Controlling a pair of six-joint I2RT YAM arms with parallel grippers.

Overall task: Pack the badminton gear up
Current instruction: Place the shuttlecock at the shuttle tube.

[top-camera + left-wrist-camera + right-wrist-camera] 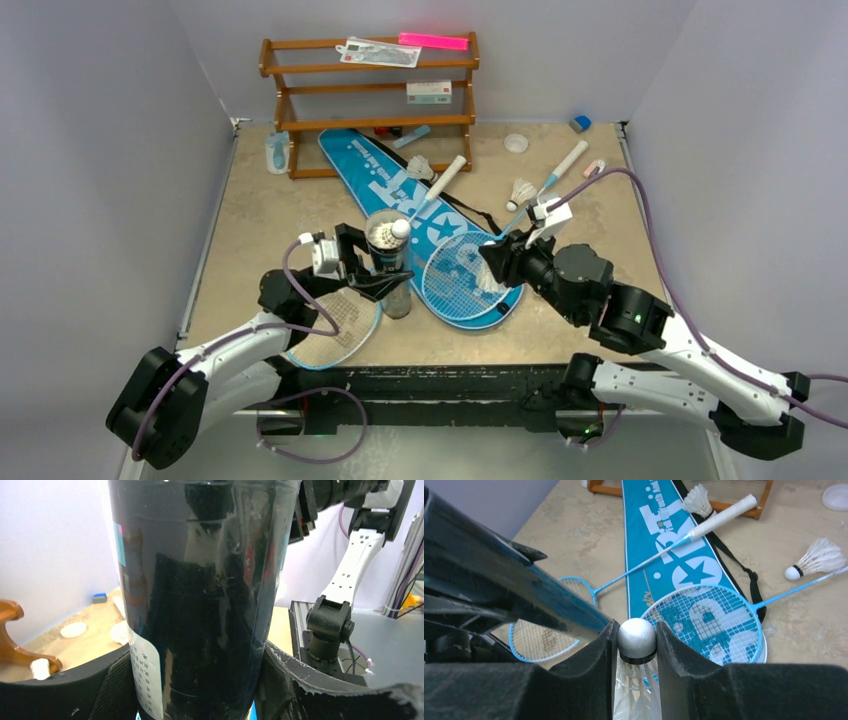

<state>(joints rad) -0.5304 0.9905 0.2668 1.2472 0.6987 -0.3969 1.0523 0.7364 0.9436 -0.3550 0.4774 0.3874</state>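
White feather shuttlecock point(637, 640), pinched by our right fingers point(591, 655), may crumple against the black cylinder tube point(200, 605) that our left fingers point(117, 680) grip.

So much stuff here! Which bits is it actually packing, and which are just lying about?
For the job: black tube in the left tool; shuttlecock in the right tool; two loose shuttlecocks; two blue rackets; blue SPORT bag.
Just lying about: wooden rack; pale-blue bottle; small blue block.
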